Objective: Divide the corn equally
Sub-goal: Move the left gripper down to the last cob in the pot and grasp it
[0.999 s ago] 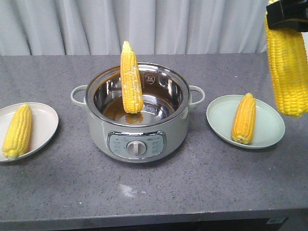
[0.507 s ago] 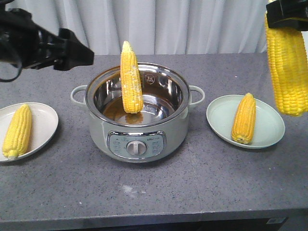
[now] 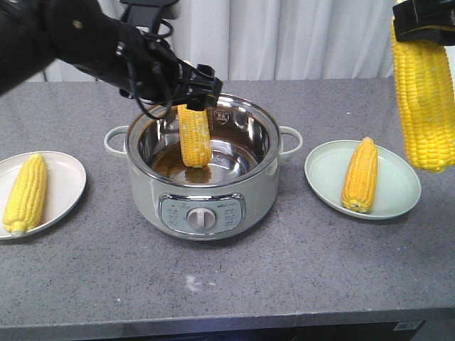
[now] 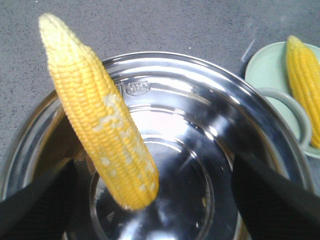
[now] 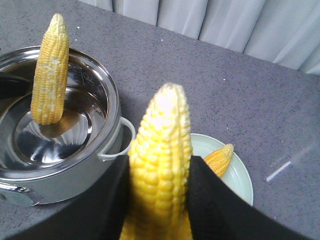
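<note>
Left gripper point(image 3: 193, 92) spread, seemingly around 1 cob point(image 3: 194, 138) in pot point(image 3: 142, 186); plates point(image 3: 394, 188) 1 each.

Brightly, evenly lit from above. Soft, short shadows on the counter point(image 3: 320, 270) under the pot point(image 3: 146, 186). White glare across the pot's steel inside in both wrist views. Slightly soft, washed-out tip on the corn point(image 5: 160, 165) nearest the right wrist lens. Sharp front view.

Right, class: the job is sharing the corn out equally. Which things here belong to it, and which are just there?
Job: pot cob; held cob; left-plate cob; right-plate cob; left plate; right plate; pot.
Just there: table; curtain.
</note>
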Motion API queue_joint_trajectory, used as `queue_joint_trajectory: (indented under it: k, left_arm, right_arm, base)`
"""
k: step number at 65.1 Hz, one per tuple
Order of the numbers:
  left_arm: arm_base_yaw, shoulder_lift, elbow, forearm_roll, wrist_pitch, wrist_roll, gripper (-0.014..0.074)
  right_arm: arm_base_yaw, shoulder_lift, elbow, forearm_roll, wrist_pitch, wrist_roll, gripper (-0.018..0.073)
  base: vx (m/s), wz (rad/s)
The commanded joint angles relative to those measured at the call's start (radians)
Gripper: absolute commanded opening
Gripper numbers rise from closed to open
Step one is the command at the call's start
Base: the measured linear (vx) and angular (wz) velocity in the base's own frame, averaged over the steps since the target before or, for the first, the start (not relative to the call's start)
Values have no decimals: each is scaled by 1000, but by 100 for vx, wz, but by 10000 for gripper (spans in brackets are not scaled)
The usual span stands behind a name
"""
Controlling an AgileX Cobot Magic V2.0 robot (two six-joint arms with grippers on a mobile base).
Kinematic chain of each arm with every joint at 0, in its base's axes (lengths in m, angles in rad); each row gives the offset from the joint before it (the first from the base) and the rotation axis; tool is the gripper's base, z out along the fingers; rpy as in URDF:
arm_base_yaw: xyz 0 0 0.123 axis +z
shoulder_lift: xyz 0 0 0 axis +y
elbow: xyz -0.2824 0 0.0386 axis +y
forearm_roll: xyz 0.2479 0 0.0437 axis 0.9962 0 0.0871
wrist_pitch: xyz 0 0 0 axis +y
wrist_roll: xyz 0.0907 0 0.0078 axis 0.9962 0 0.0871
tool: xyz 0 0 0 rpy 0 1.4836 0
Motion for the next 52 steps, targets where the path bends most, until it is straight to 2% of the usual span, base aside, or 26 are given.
queue_joint_trajectory:
  k: [1,31,43,52]
  left_arm:
    - [-5,-5,-49,16,-76,-52,590]
    - [-4,127,-49,42,-125,-103,590]
    - [-4,150,-49,93,-141,-139,590]
    - [-4,164,-49,94,-146,-139,590]
  right_arm:
    - [-4,-30,-22,-14,-67,-2,99]
    - [-4,-30,-22,-17,-65,-2,99]
    - [-4,-30,-22,-20,-64,-2,99]
    - [-4,-30,-22,-20,-64,-2,99]
  base:
    - [0,0]
    - [0,0]
    - [0,0]
    - [0,0]
